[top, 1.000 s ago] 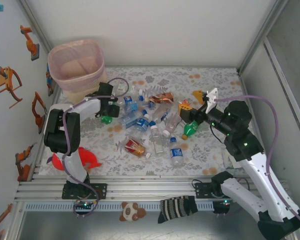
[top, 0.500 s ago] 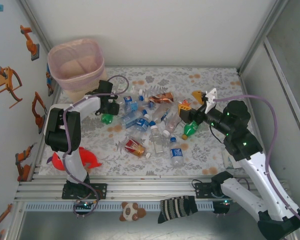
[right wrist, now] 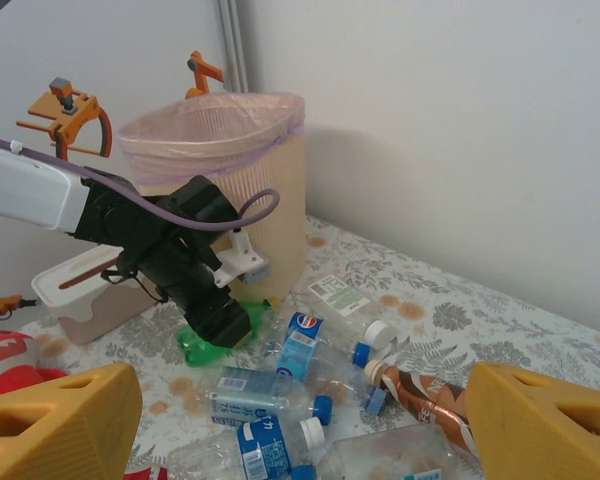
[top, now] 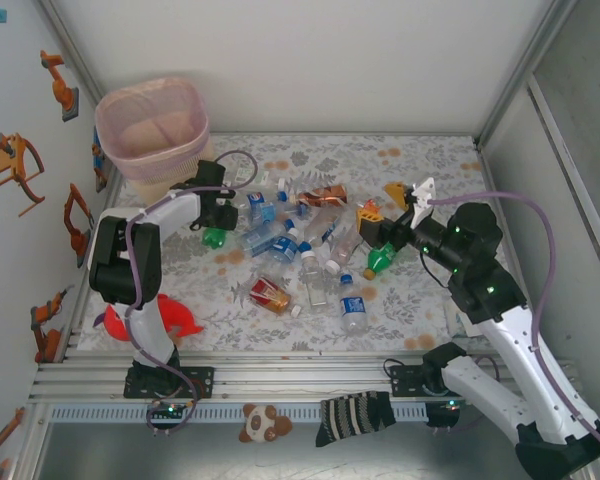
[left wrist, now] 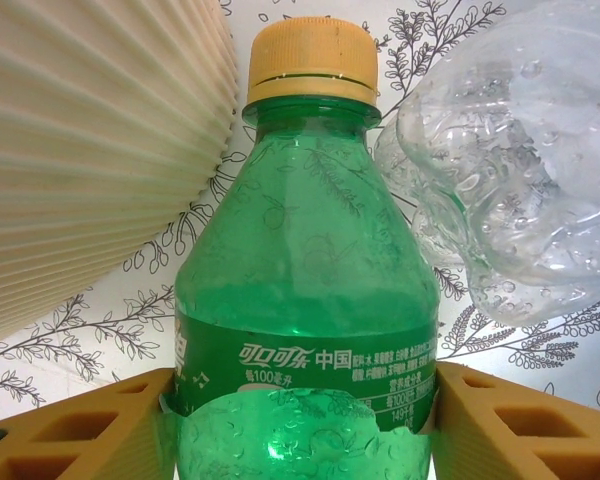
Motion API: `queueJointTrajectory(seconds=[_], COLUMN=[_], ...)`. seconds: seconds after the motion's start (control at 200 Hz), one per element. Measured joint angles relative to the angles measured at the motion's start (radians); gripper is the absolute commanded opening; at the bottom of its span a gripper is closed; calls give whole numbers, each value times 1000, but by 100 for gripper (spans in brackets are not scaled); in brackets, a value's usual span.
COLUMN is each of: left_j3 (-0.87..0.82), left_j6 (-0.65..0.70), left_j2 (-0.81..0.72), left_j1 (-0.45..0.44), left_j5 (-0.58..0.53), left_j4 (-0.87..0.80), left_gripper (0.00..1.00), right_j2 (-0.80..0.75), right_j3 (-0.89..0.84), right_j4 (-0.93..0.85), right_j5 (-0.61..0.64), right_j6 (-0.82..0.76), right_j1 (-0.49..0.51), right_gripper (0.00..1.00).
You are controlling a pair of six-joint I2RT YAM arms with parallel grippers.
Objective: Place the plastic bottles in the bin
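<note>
now the left gripper (top: 216, 222) clamps a green bottle (left wrist: 305, 300) by the bin (top: 150, 130)
just in front of the bin, its fingers have narrowed since a second ago and touch both sides of the bottle's label. the other bottles (top: 300, 250) lie right of the bin. farther right, the right gripper (right wrist: 300, 415) stays wide, holding nothing.

glossy green plastic bottle (left wrist: 305, 290), matt ribbed beige bin (left wrist: 80, 150)

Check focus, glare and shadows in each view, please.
Top external: evenly lit, sharp, no strong glare on the table. Left wrist: green bottle sharp, label readable; clear bottle beside it glints. Right wrist: sharp; bin throws a soft shadow on the wall.
</note>
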Motion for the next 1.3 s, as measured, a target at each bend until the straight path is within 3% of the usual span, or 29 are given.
queueJointTrajectory(seconds=[0.371,0.931,1.302], left_j3=[-3,116,343], left_j6=[-1,-8,8], left_j2=[-198,-465,-471], left_j1=[-3,-15,-11], left_j5=[56,330,316], left_j4=[-64,-51,-34], left_gripper=[59,59,58], right_j2=[-13,-33,-33], right_j3=[-2,-19,-19], right_j4=[0,1,1], right_j5=[0,0,0], right_j6=[0,0,-1], right_j1=[0,0,0], right_gripper=[83,83,83])
